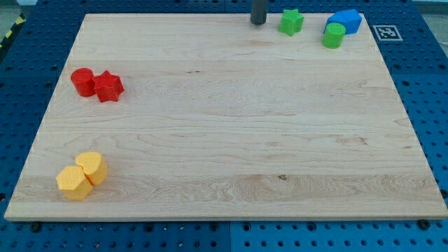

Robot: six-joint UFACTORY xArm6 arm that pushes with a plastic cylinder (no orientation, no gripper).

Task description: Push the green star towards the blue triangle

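Near the view's top edge, my tip (258,23) rests on the tabletop (224,140), just to the view's left of the green star (291,22), with a small gap between them. No pincer is fitted, so there is nothing to open or close. Further to the view's right, a green cylinder (334,35) touches a blue block (345,22), presumably the triangle, though its shape is hard to confirm. Star and blue block remain apart, so I judge the push largely left to do. Elsewhere, a red cylinder (82,81) and red star (108,87) touch at the view's left, and two yellow blocks (82,176) sit at the bottom left.
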